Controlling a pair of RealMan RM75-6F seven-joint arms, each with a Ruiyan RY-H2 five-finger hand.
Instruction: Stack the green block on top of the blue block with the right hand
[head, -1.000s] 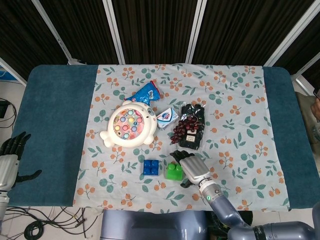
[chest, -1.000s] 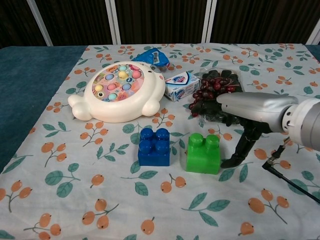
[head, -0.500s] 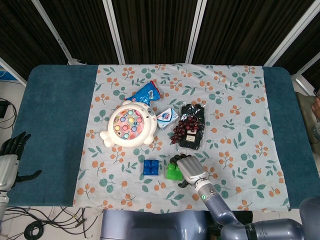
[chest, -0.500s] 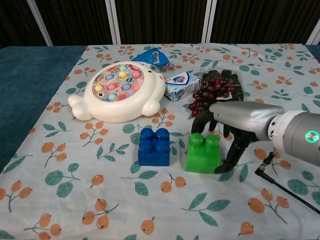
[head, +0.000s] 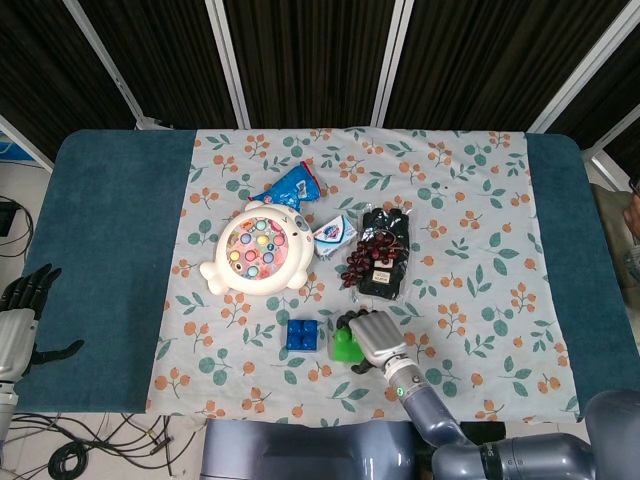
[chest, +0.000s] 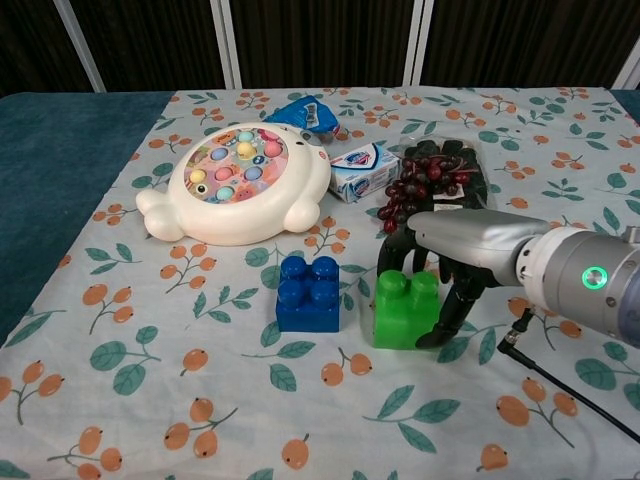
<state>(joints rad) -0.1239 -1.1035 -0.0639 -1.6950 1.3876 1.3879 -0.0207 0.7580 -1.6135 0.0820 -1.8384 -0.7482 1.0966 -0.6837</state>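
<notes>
Dark slatted panels stand behind a table (head: 100, 200) covered in teal cloth, with a floral cloth (head: 480, 200) of orange berries and green leaves laid over its middle; at the far left edge, about nine o'clock from the cloth's centre and well apart from everything on it, the left hand (head: 20, 315) hangs off the table with its dark fingers apart and nothing in them; next comes a white fish-shaped toy (chest: 235, 185) with coloured pieces on its round face, and at its twelve o'clock a blue packet (chest: 303, 112) lies on the cloth; at the toy's five o'clock sits the blue block (chest: 309, 293), flat on the cloth with its studs up; a small white and blue box (chest: 365, 171) lies at the toy's three o'clock, near a bunch of dark grapes (chest: 425, 180) on a black tray; the green block (chest: 405, 310) rests on the cloth just beside the blue block at its three o'clock, apart from it and slightly tilted; the right hand (chest: 450, 250) is over the green block from the right, its dark fingers (chest: 395, 250) curved down around the block's far side and its thumb against the near right side, so it grips the block; a thin black cable (chest: 560, 385) trails at four o'clock from the hand.
</notes>
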